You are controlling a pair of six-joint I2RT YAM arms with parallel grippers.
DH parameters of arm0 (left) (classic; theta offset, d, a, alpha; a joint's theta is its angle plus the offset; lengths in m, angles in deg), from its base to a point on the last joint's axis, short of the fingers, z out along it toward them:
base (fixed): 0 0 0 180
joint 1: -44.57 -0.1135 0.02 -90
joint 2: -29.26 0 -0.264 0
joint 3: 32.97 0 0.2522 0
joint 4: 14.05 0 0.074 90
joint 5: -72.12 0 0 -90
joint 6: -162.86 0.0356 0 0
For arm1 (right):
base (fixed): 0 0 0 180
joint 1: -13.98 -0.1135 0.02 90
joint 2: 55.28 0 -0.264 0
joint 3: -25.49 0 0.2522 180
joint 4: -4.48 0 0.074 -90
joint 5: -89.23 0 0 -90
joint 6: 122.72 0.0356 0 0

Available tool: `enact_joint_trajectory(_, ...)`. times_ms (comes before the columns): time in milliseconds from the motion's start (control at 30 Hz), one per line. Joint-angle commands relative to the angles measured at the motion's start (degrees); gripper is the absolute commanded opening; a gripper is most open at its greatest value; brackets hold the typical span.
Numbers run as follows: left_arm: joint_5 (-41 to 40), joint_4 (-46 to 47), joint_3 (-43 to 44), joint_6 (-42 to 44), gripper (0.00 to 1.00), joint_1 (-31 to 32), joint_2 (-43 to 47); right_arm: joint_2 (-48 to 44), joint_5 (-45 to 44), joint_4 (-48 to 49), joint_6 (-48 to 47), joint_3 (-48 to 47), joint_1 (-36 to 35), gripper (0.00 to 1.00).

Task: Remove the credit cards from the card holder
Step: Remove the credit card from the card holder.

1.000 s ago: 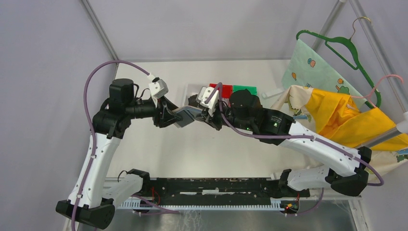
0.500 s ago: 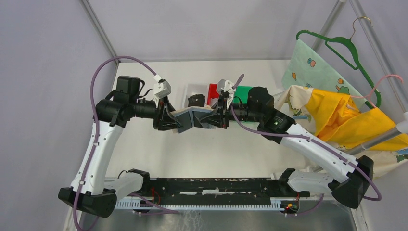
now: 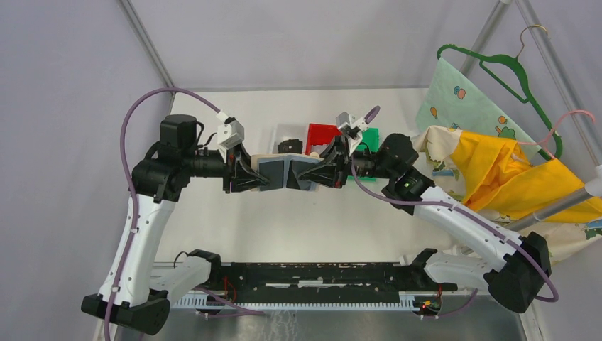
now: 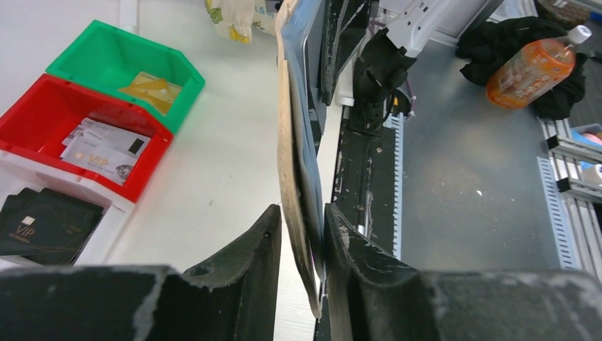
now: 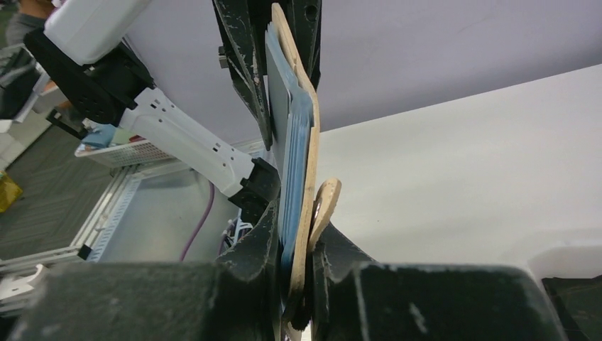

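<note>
The tan card holder hangs above the table, stretched open between my two grippers, its blue-grey inner panel facing up. My left gripper is part open around its left end. In the left wrist view the holder stands edge-on between the fingers. My right gripper is shut on the right end. The right wrist view shows the holder and its small tab pinched in the gripper. Pale credit cards lie in the red bin. Cards inside the holder are hidden.
White bin with black cards, red bin and green bin stand behind the grippers. Yellow and patterned cloth and a green hanger are at the right. An orange bottle lies beyond the table's near edge.
The right gripper has turned with the holder, laying it out level. The left jaws have narrowed onto the holder's left end.
</note>
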Motion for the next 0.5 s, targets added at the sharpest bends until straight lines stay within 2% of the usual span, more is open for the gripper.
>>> enact_joint_trajectory(0,5.17,-1.42,3.29,-0.38,0.34,0.04,-1.76,-1.20,4.23,17.51,10.34,2.44,0.63,0.00)
enact_joint_trajectory(167,7.66,0.98,3.42,-4.33,0.34,-0.01,-2.22,0.40,6.00,27.45,17.85,4.88,0.63,0.00)
enact_joint_trajectory(467,8.37,4.69,3.42,-9.03,0.40,0.00,-2.30,1.16,5.84,29.83,19.49,5.44,0.73,0.00)
